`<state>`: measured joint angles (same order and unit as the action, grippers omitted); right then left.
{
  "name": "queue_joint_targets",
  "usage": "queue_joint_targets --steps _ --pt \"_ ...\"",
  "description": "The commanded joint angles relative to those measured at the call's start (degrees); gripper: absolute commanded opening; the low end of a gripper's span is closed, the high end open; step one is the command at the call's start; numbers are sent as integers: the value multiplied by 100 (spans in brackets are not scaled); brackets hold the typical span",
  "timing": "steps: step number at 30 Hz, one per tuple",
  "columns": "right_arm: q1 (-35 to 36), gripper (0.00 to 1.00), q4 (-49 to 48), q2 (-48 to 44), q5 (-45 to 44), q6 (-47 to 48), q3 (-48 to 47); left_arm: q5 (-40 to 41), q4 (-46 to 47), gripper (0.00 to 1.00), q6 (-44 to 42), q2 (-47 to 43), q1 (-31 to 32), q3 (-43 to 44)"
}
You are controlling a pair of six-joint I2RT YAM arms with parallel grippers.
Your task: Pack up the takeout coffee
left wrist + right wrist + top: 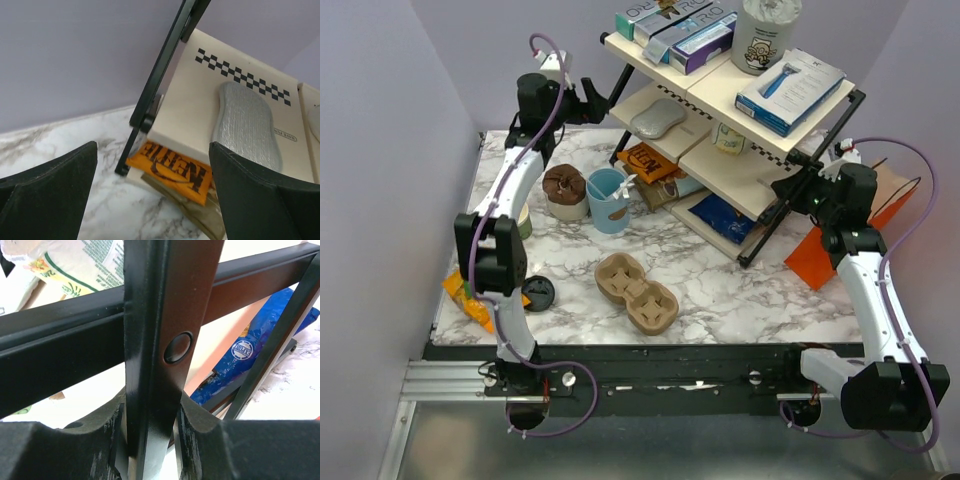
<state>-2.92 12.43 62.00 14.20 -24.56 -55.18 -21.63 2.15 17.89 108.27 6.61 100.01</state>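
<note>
The takeout coffee shows only as an olive-green sliver (525, 217) behind my left arm at the table's left side. A round black lid (538, 292) lies flat on the marble nearby. My left gripper (594, 101) is open and empty, held high by the left end of the black rack (760, 235); in the left wrist view (152, 200) its fingers stand wide apart over the marble. My right gripper (800, 187) is shut on the rack's black frame bar (152, 340) at the rack's right end, and in the right wrist view (150, 440) both fingers press it.
A brown pulp cup carrier (636, 291) lies mid-table. A light blue cup with a stirrer (608, 201) and a brown-topped cup (565, 190) stand behind it. The rack's shelves hold boxes, a grey pouch (245, 125) and orange packets (172, 170). An orange bag (817, 262) is at the right, a snack packet (468, 296) at the left.
</note>
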Motion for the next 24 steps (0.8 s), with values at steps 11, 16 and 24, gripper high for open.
queue_joint_targets --steps 11,16,24 --pt "2 8 -373 58 382 953 -46 570 568 95 -1205 2716 699 2953" --pt "2 8 -381 67 461 944 -28 1240 583 75 -1333 3121 912 3403" --pt "2 7 -381 -118 339 847 -37 2028 1172 15 -1200 2622 965 2386"
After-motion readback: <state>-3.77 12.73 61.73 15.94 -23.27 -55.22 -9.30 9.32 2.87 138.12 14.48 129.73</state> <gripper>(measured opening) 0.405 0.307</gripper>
